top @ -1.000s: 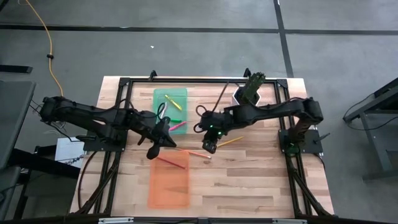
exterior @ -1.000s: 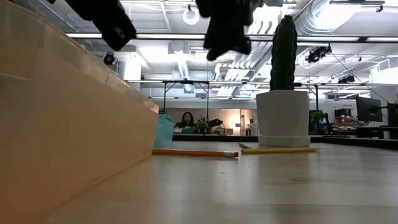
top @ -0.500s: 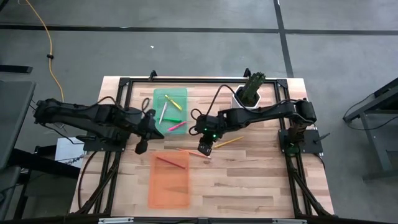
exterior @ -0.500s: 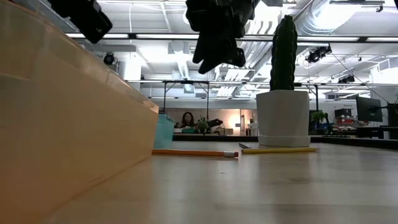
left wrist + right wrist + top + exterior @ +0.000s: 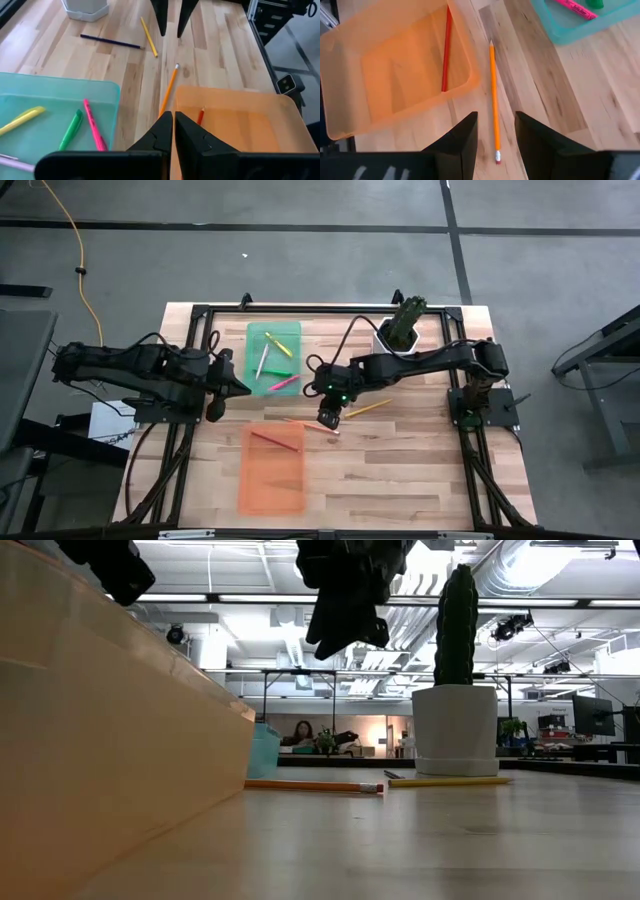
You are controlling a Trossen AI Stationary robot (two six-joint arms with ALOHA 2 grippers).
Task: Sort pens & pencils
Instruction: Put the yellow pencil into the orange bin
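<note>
The right gripper (image 5: pixel 329 418) hangs over the middle of the table (image 5: pixel 400 470), above the orange pencil (image 5: pixel 494 120). Its fingers (image 5: pixel 465 137) are apart, with the pencil showing in the gap, and they hold nothing. The orange pencil lies flat on the wood between the green tray (image 5: pixel 274 358) and the orange tray (image 5: pixel 272 470), close to the orange tray's corner. The red pencil (image 5: pixel 445 47) lies inside the orange tray.

The left gripper (image 5: pixel 173 131) waits just beside the green tray, on its left side. Its fingers are closed together and hold nothing.

The four pens are all in the green tray: the pink pen (image 5: pixel 93 125), the green pen (image 5: pixel 70 131), the yellow pen (image 5: pixel 21 120) and the pale pen (image 5: pixel 262 361).

The yellow pencil (image 5: pixel 148 37) and the dark pencil (image 5: pixel 110 41) lie on the wood near the white pot (image 5: pixel 85 7) with the cactus (image 5: pixel 456 625).
</note>
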